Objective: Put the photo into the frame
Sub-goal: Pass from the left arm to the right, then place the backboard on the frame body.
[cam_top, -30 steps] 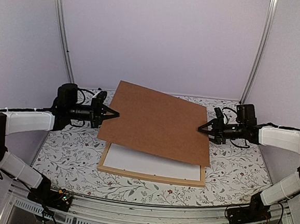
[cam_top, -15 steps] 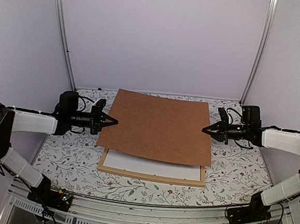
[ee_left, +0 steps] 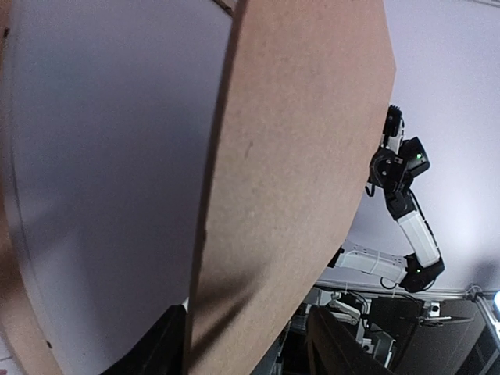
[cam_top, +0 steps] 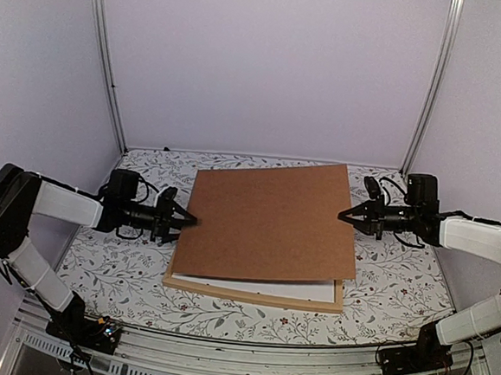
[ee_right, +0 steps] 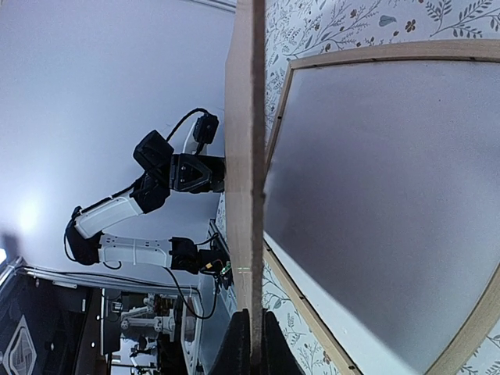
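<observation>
The backing board (cam_top: 270,219) lies loose between the spread jaws of the left gripper (ee_left: 246,348), pinched only by the right gripper (ee_right: 251,344) — it may pivot there and drop skewed onto the frame (cam_top: 251,293).

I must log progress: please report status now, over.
Right gripper shut on backing board. Left gripper open at its edge. Frame flat, white sheet inside, board tilted above it.

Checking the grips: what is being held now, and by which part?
The right gripper pinches the board at its right edge; the left gripper stands open around the left edge.
</observation>
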### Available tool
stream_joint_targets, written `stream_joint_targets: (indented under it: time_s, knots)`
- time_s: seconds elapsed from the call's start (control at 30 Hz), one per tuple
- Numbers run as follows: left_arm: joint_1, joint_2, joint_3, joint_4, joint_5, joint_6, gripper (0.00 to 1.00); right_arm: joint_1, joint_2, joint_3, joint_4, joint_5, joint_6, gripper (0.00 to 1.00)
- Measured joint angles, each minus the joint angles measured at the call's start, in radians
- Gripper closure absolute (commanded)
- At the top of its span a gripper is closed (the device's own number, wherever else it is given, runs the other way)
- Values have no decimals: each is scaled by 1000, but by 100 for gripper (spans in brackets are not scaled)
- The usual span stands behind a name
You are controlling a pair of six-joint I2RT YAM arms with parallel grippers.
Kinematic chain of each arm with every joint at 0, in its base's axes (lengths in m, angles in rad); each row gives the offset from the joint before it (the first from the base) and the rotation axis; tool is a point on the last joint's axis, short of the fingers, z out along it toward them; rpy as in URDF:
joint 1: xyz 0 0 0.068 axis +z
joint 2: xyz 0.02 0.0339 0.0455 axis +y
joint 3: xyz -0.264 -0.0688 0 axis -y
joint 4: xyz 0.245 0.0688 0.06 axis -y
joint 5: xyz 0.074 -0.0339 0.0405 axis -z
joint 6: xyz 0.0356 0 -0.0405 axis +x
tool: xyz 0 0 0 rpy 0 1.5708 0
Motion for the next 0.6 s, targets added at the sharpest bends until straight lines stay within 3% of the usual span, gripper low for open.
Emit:
stream_joint_targets:
  time_s: [0.6]
  knots:
    - [28, 2, 64, -357, -266, 262, 37, -6, 26, -87, 23, 55, 89, 100]
